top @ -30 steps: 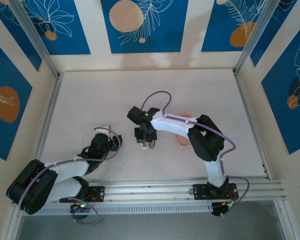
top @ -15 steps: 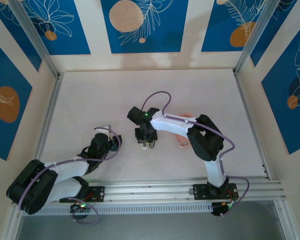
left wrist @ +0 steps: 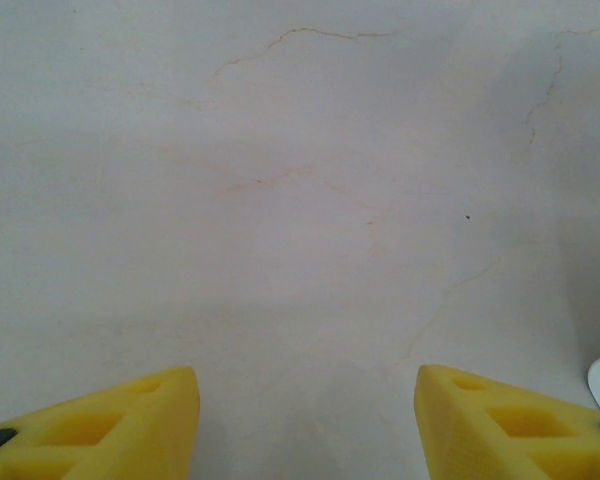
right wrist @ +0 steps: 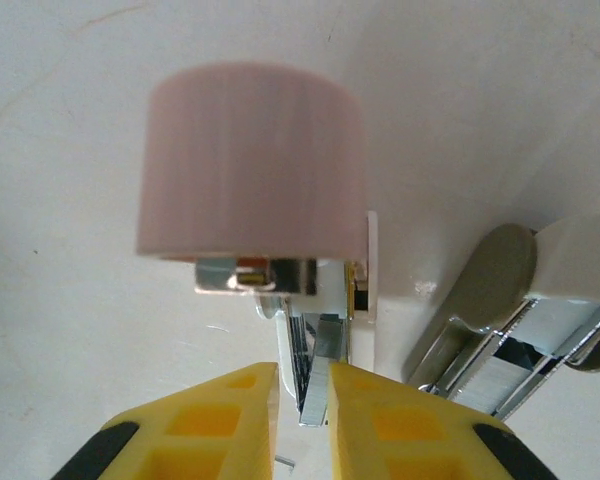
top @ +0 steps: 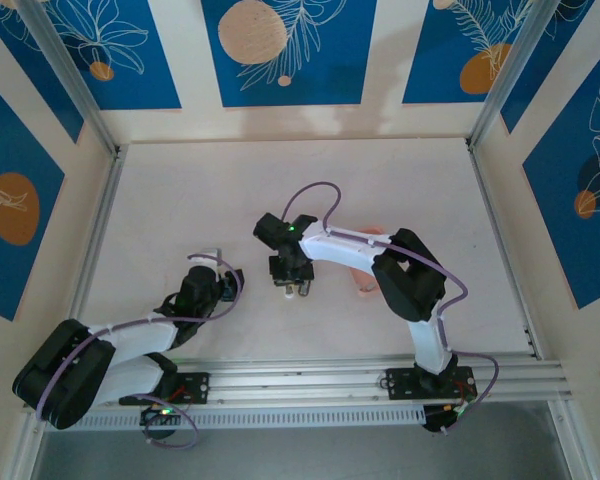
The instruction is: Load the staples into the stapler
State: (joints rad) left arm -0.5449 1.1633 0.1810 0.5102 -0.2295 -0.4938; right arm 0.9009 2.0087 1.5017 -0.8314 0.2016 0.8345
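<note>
Hardly anything has shifted from a second ago: seen from above, both arms lie as they did, and only the right arm's elbow has moved slightly.

Room is widest on the far half of the table (top: 280, 180), bare up to the back wall. The side rails (top: 92, 240) and the near rail (top: 360, 372) bound the rest.

Bent at the elbow, the right arm reaches left to the table's middle and crosses the pink tray (top: 364, 284). Its right gripper (top: 292, 285) points down. Its wrist camera shows the yellow fingers (right wrist: 220, 420) a little apart at the staples (right wrist: 313, 365), a thin metal strip standing upright between them. The strip's top meets the open metal channel under the pink stapler (right wrist: 250, 160). A second, pale stapler (right wrist: 540, 300) lies open just right of it.

Folded low at the near left, the left arm holds the left gripper (left wrist: 307, 400) over bare table, with its jaws apart and nothing between them.
</note>
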